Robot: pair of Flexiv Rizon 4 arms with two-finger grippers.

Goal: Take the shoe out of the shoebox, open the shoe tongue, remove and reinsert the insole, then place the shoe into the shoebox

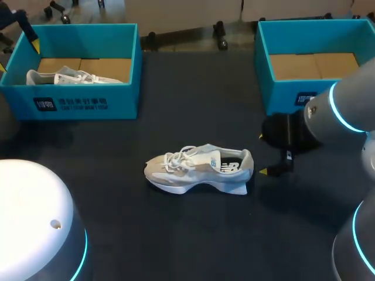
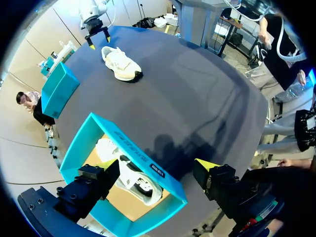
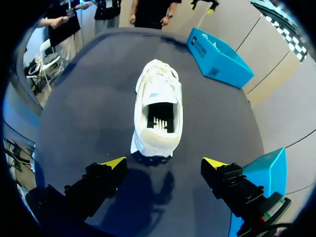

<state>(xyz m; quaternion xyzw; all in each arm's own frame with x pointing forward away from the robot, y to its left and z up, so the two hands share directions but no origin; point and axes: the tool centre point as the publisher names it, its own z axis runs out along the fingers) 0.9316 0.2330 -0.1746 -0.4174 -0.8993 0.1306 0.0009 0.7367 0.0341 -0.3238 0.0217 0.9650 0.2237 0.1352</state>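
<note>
A white and beige shoe (image 1: 199,168) lies on its sole at the middle of the dark table, toe to the left. My right gripper (image 1: 263,154) stands open just behind its heel, touching nothing. In the right wrist view the shoe (image 3: 158,111) lies straight ahead of the open gripper (image 3: 165,163), with the heel opening facing it. My left gripper (image 1: 19,57) hovers open over the far-left blue shoebox (image 1: 88,105). A second white shoe (image 2: 131,177) lies inside that shoebox (image 2: 133,148), below the open left gripper (image 2: 158,168).
A second blue shoebox (image 1: 281,93) stands at the back right, holding only a brown cardboard floor, close beside my right arm (image 1: 345,108). In the left wrist view the table shoe (image 2: 121,63) and my right gripper (image 2: 97,38) lie far ahead.
</note>
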